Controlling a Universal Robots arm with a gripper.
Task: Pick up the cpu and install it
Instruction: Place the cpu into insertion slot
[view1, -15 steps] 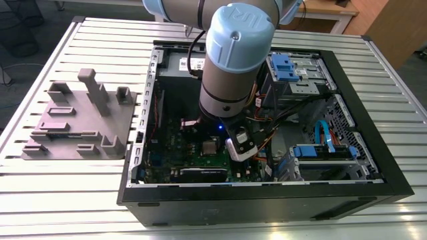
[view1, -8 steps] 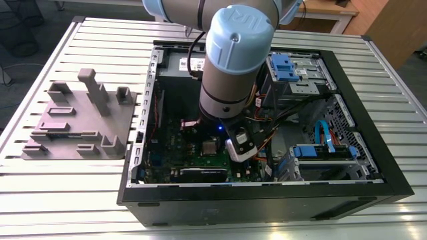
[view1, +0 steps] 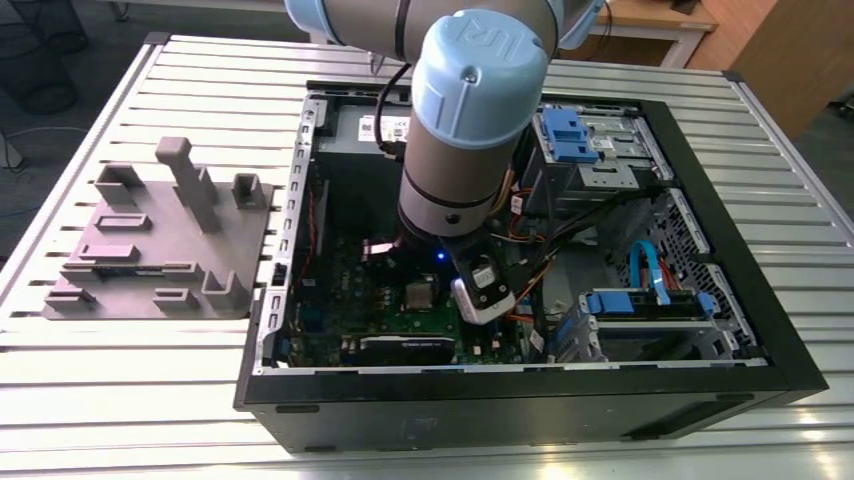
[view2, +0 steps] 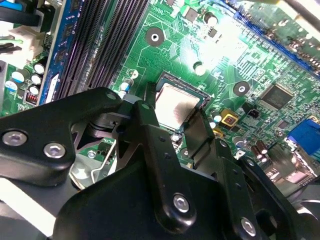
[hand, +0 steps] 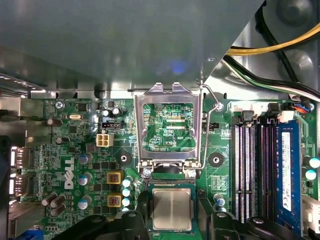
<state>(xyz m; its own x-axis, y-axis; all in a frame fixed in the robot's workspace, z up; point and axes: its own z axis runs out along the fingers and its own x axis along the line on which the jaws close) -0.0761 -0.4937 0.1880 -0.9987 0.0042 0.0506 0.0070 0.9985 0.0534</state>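
1. The case (view1: 694, 390) sits on the table (view1: 134, 400); cables (view1: 587, 225) crowd the arm (view1: 461, 130) (a snag could jolt it).
2. The gripper (hand: 172, 220) stands slightly parted astride the cpu (hand: 171, 207), holding nothing.
3. The cpu lies in the socket (hand: 170, 184); a nudge could skew it.

One table (view1: 120, 385) carries one open computer case (view1: 534, 405) and one grey fixture (view1: 160, 250), and the case holds one motherboard (hand: 75, 150), one cpu (hand: 171, 210), one raised socket frame (hand: 167, 96), two yellow square parts (hand: 114, 177) and perhaps four dark memory slots (hand: 250, 170).
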